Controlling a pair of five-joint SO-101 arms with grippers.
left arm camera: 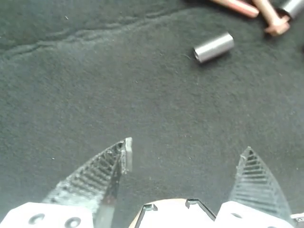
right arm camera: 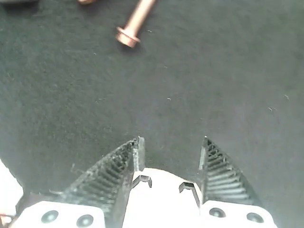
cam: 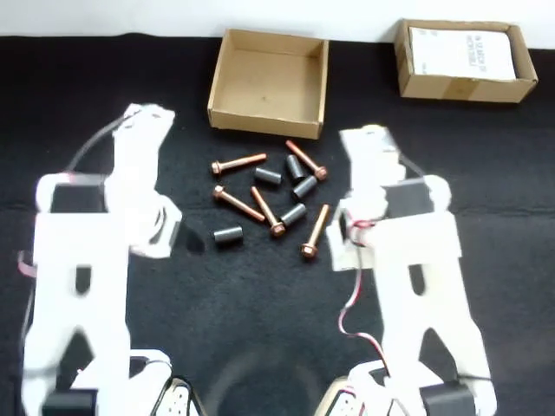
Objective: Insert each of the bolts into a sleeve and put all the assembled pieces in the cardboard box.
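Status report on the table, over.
Left hand, right hand open, empty. Copper bolts, grey metal sleeves loose, unassembled. Open brown cardboard box empty. Nothing blocking.

Five copper bolts (cam: 238, 202) and five grey sleeves (cam: 293, 213) lie loose on the black table (cam: 260, 329) between the left arm (cam: 82, 243) and the right arm (cam: 416, 251). One sleeve (cam: 227, 234) lies apart, nearer the left arm. Behind them stands the open cardboard box (cam: 260, 121). A second box (cam: 460, 88), holding paper (cam: 460, 52), sits well to its right.

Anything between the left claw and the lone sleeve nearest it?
Nothing visible. Bare black mat lies between the open left claw and the sleeve; the bolts lie beyond it.
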